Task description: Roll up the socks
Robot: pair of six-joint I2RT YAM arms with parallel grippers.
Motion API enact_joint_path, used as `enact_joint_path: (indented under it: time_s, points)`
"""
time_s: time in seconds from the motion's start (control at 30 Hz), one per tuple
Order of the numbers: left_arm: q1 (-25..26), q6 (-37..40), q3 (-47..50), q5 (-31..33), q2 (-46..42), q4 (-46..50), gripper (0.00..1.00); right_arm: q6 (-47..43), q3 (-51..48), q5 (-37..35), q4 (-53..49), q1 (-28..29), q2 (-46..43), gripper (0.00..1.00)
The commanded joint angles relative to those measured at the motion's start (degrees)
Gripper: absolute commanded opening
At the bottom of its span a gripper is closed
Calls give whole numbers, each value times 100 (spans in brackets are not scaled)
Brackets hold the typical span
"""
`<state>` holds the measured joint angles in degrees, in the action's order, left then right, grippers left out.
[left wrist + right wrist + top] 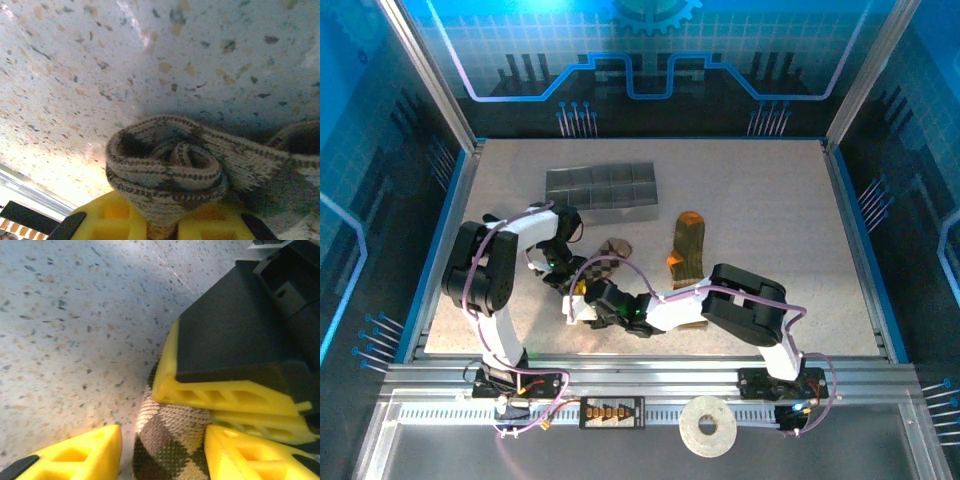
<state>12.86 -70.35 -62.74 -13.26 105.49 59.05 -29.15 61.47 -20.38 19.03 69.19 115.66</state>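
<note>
The beige-brown argyle sock (165, 165) is partly wound into a roll on the table, and its loose end trails right. My left gripper (160, 220) is shut on the base of that roll, which is pinched between its yellow fingers. In the right wrist view the roll (172, 440) stands between the open jaws of my right gripper (162, 440). The right fingertip touches it, the left one stands slightly apart, and the left gripper's fingers (225, 395) press on it from above. From above, both grippers (563, 277) (582, 300) meet at this sock (605, 267). The olive green sock (687, 247) lies flat to its right.
A grey divided tray (602, 187) sits at the back, left of centre. The right arm (745, 310) stretches leftward along the near edge, over the near part of the green sock. The table's front rail (640, 370) runs close in front of both grippers.
</note>
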Motion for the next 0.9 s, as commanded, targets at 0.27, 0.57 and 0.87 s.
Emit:
enact_joint_path:
  time_s: [0.27,0.57,0.87]
  points:
    - [94,196,132,460,393,33,13,582,408,-156,-1213,-351,582,19]
    - [67,143,7,319,-194,-27,35,1130,265,547,-1773,-467,537,4]
    - [-83,-262,269,339,-1411,-334,70,1841,150,1291,-2076,-693,631,2]
